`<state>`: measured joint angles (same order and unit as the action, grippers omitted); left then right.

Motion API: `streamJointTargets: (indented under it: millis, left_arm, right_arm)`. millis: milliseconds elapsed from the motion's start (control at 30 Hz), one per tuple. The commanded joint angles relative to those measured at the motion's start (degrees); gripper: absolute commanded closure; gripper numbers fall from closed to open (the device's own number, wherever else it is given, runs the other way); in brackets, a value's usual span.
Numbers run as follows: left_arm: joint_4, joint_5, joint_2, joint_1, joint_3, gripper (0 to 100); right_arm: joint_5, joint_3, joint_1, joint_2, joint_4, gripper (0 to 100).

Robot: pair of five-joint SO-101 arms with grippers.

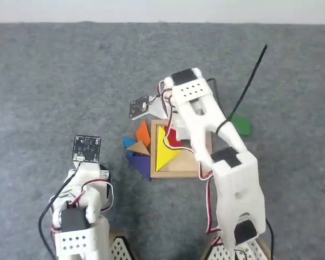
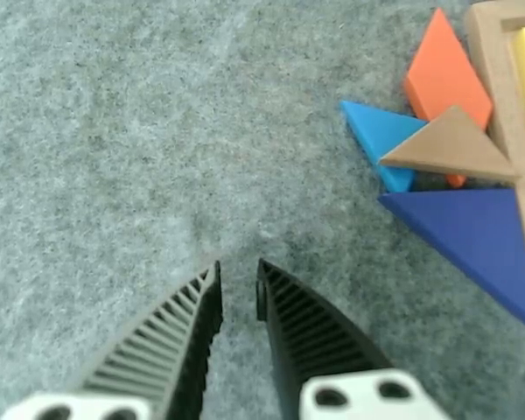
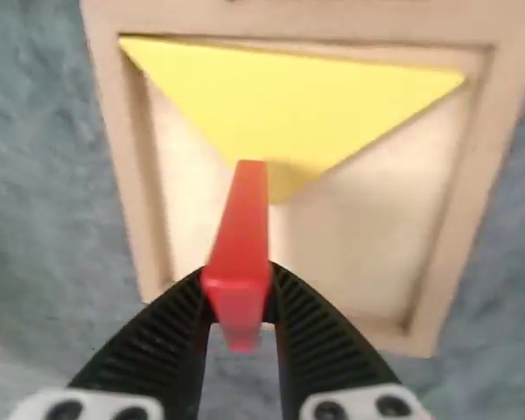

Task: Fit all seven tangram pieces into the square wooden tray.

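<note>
While the right arm (image 1: 235,179) stretches out over the tray (image 1: 176,174), the right claw (image 3: 236,287) is clamped on the red piece (image 3: 242,227), gripping it on edge by its near end. And look at that, the piece hangs right over the tray's bare floor. Its far end points at the tip of the yellow triangle (image 3: 289,96); touching or just short, I can't tell. Yellow lies flat inside the tray, long side snug along the wall nearest the loose pieces, tip aimed at the middle.

Over to that pile on the grey carpet (image 2: 114,131), just beside the tray. The orange piece (image 2: 446,74) sits close by the rim with the light blue triangle (image 2: 376,131) next to it, and the tan triangle (image 2: 451,149) rides on top, overlapping both. The dark blue triangle (image 2: 472,232) lies flat beside them, one side along the tray's outer edge. The green piece (image 1: 241,125) is on its own at the opposite side of the tray, partly behind the right arm, well apart from the rest.

Now the left claw (image 2: 238,276): it hovers over bare carpet, near the pile yet clear of it, its fingers only a narrow gap apart and gripping nothing.
</note>
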<state>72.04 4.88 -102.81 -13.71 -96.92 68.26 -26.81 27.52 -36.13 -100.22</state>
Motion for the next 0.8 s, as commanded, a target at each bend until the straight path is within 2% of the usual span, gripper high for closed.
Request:
streamJointTargets:
  millis: [0, 100, 300, 433, 533, 767]
  left_arm:
    - [0.18, -0.44, -1.23, -0.26, 0.48, 93]
    - [0.18, -0.44, -1.23, -0.26, 0.48, 93]
    - [0.18, -0.44, -1.23, -0.26, 0.48, 93]
    - [0.18, -0.44, -1.23, -0.26, 0.48, 93]
    - [0.18, -0.44, -1.23, -0.26, 0.48, 93]
    - [0.18, -0.44, -1.23, -0.26, 0.48, 93]
  right_arm:
    - [6.15, -4.92, -0.92, -1.19, -2.68, 99.0]
    - [8.35, -5.1, -0.48, -3.56, -2.68, 99.0]
    - [7.91, -5.27, 0.84, -5.23, -2.59, 95.9]
    - [1.76, -8.97, 0.92, -4.09, -2.59, 84.5]
    - [-0.18, -12.66, 0.57, -3.82, -2.59, 78.3]
    - [-5.27, -14.68, 2.51, -4.18, -2.33, 80.5]
